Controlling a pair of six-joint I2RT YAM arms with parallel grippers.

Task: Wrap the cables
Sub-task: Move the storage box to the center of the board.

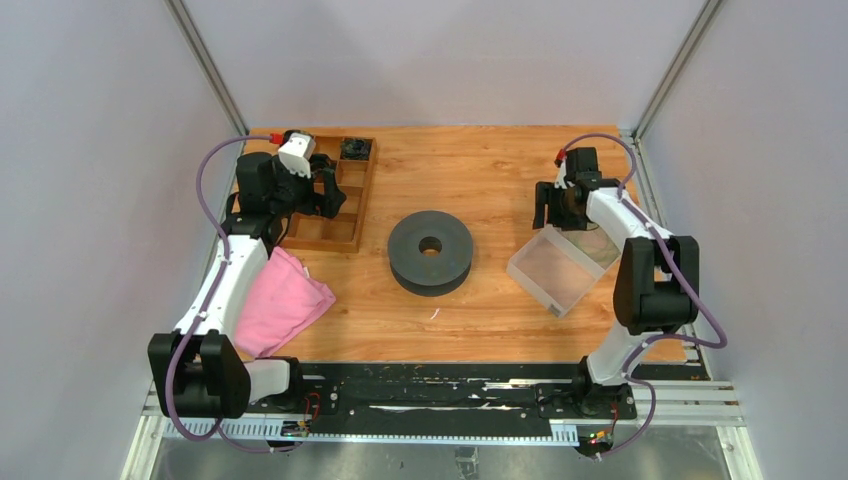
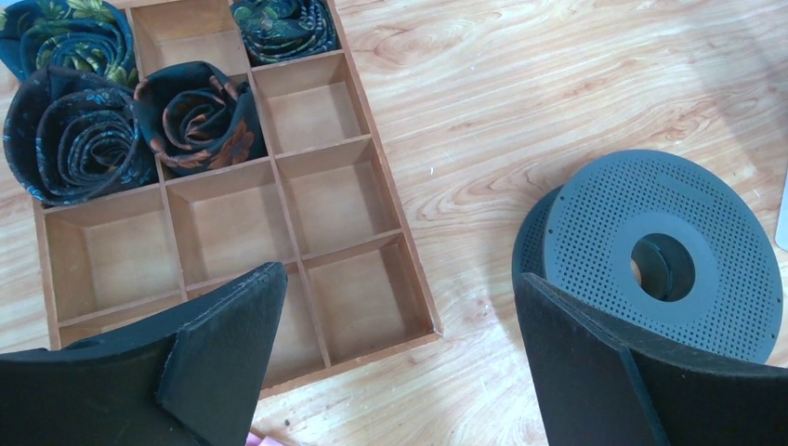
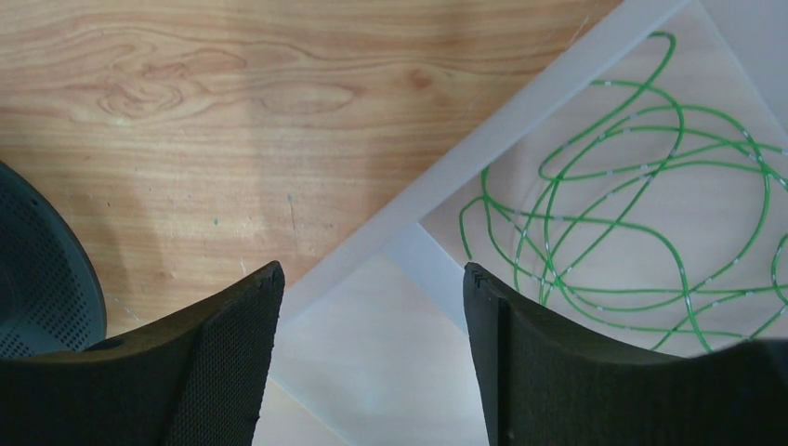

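The right gripper [image 3: 372, 269] hangs over the edge of a clear plastic box [image 3: 502, 121] with its two fingers spread apart and nothing between them. In the gap between the fingertips I see only the pale rim and a corner of the box. The cables [image 3: 632, 214] lie inside that box as a loose tangle of thin green loops. They sit just beyond the tip of the finger on the right of the wrist view and off to that side, and neither finger touches them. Past the other finger, at the edge of the same view, a dark perforated spool [image 1: 430, 250] shows on the wooden table [image 1: 480, 170].

The left gripper [image 2: 398, 279] is held over the far left part of the table with its fingers spread wide, and it holds nothing. Ahead of the finger on the left of its wrist view lies a wooden tray [image 2: 389, 181] split into square compartments. Four rolls of dark patterned fabric [image 2: 79, 130] fill the compartments farthest from the fingers, and those nearest the fingertips hold nothing. The spool lies flat beyond the tip of the other finger, its centre hole facing up.

A pink cloth [image 1: 280, 300] lies crumpled by the left arm, well behind those fingers.
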